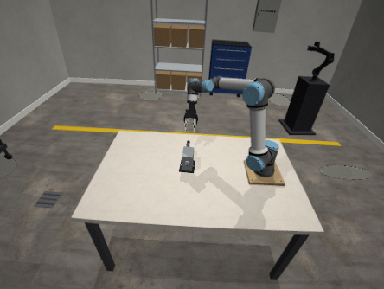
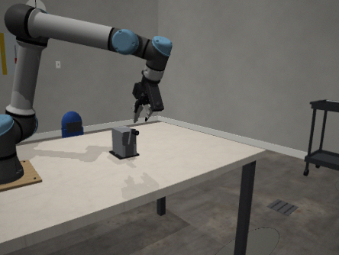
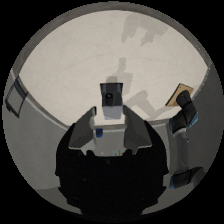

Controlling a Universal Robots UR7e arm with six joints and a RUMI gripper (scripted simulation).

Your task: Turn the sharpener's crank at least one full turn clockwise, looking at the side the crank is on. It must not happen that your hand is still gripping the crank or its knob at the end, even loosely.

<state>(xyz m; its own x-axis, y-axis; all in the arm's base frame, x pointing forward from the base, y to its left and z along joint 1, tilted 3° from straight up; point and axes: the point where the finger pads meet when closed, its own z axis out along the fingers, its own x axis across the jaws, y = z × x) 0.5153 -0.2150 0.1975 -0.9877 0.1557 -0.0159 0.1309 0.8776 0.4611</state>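
Note:
The grey pencil sharpener [image 1: 188, 159] stands on a black base near the middle of the white table; it also shows in the exterior view [image 2: 124, 142] and in the wrist view [image 3: 112, 100]. Its small black crank [image 2: 133, 135] is on the side that faces the far table edge [image 1: 188, 143]. My gripper [image 1: 190, 126] [image 2: 142, 114] hangs above and slightly beyond the crank side, pointing down. It is clear of the sharpener. Its fingers stand partly apart with nothing between them.
My arm's base stands on a wooden plate [image 1: 264, 173] at the right side of the table. The far table edge [image 1: 182, 133] lies just below the gripper. A shelf with boxes [image 1: 179, 48] and a blue cabinet [image 1: 230, 61] stand far behind.

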